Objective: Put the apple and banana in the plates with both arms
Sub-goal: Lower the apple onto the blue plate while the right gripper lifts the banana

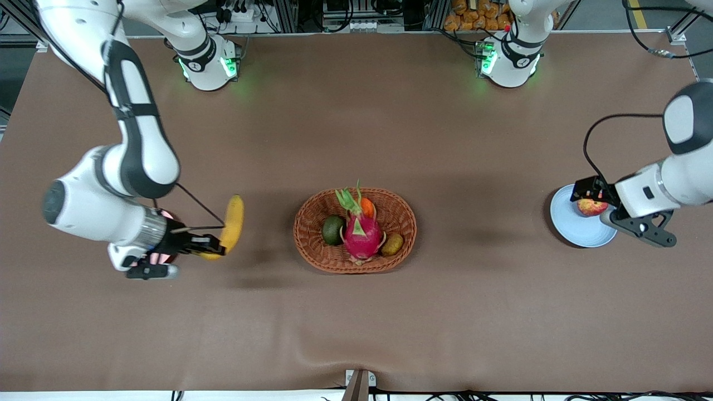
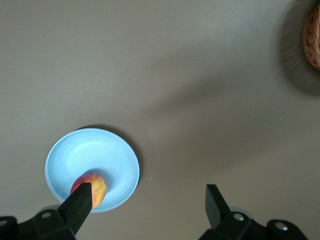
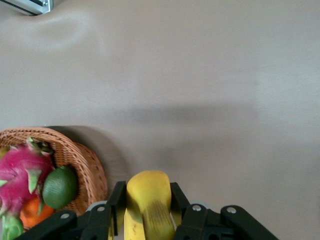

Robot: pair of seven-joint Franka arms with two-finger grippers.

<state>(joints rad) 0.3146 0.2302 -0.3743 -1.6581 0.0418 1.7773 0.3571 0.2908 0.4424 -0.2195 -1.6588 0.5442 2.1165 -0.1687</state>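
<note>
With the apple (image 1: 591, 207) already set in the blue plate (image 1: 562, 223) under the spread-fingered left gripper (image 2: 148, 202), the banana (image 1: 232, 224), clamped near one end by the right gripper (image 1: 214, 245) between the wicker basket (image 1: 312, 245) and the mostly hidden pink plate (image 1: 165, 214), could be tipped off that plate's rim if released off-centre

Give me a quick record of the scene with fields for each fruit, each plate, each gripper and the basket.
apple: lying in the blue plate, released
banana: held in the air, not yet in a plate
pink plate: mostly hidden under the right arm
left gripper: open, above the blue plate's edge
right gripper: shut on the banana, beside the pink plate
basket: mid-table, holds other fruit
</note>
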